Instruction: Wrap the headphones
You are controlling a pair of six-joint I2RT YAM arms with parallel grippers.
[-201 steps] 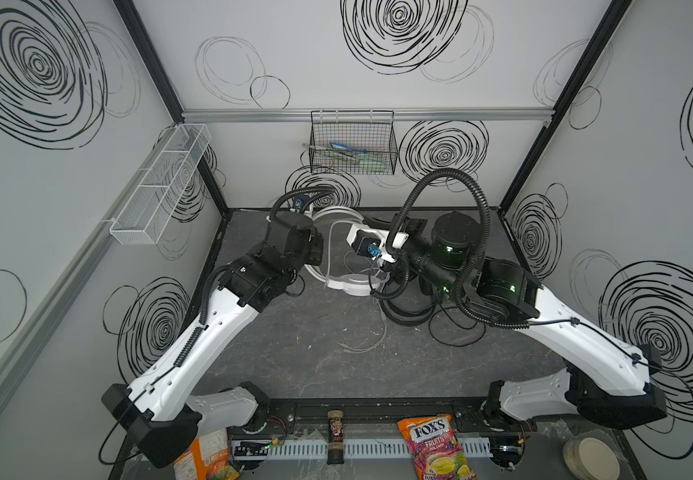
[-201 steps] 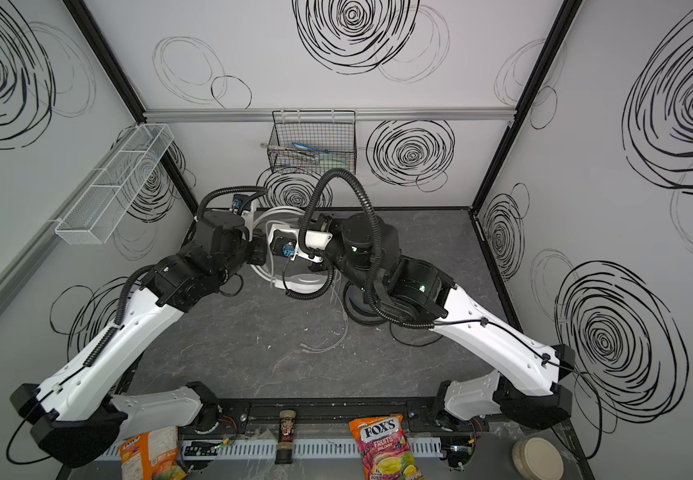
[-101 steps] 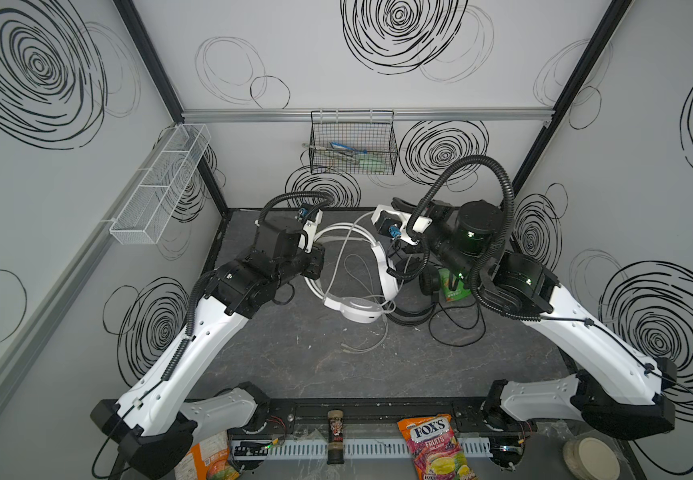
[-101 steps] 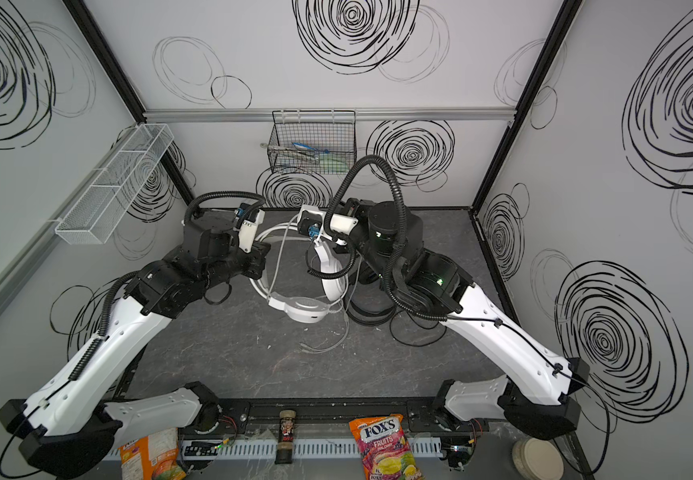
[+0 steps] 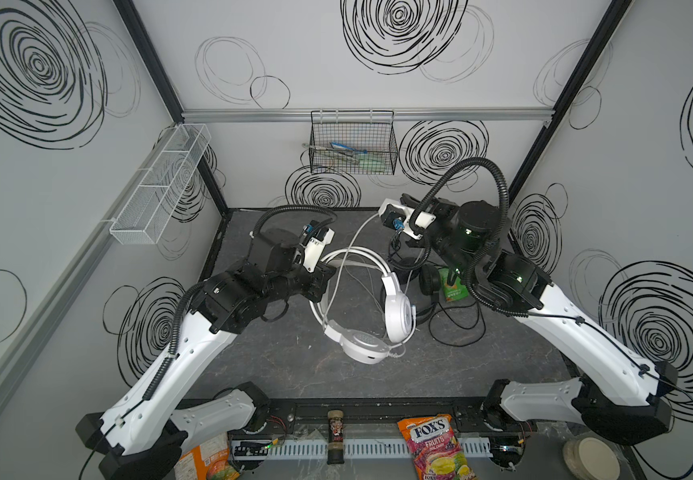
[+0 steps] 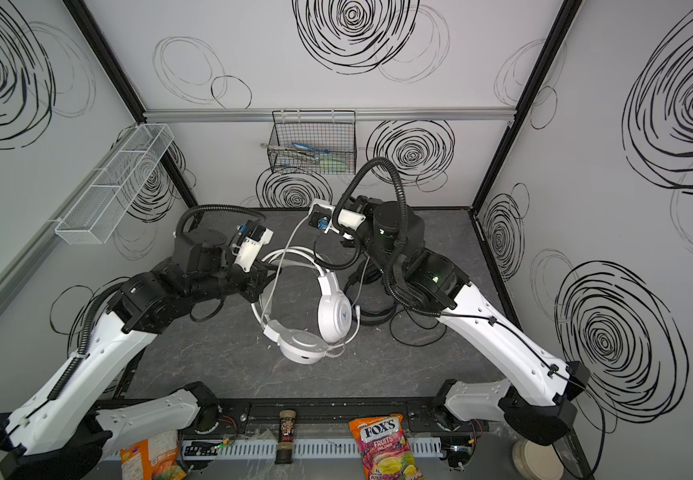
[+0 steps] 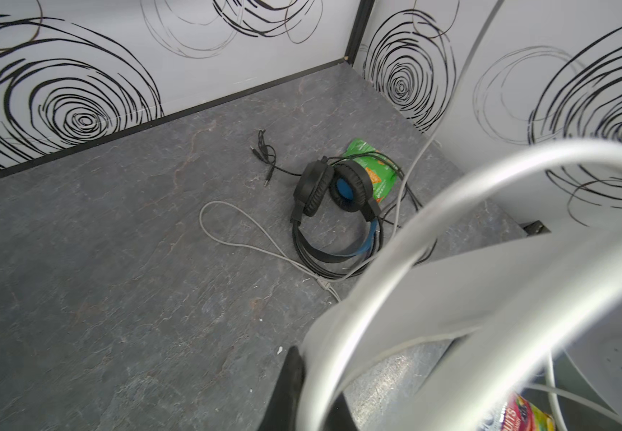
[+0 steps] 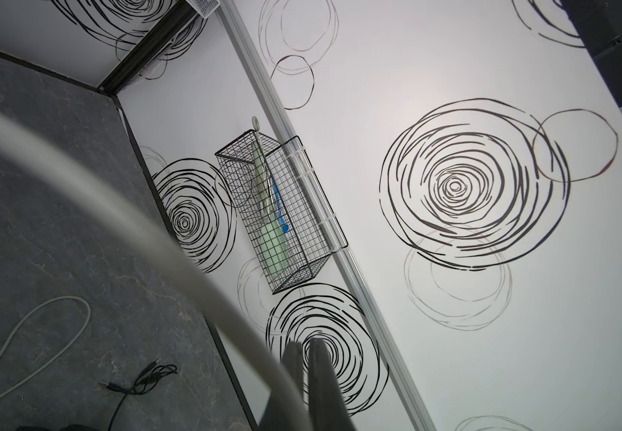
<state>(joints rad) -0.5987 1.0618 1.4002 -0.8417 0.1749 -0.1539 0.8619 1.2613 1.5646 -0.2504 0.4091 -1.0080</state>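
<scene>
Left end effector clamped on white headset headband. Right end effector pinching white cable. Best: wind cable round headband, keeping tension.

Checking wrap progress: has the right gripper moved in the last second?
Yes. The right gripper, shut on the white cable, has moved back and rightward, toward the wire basket.
</scene>
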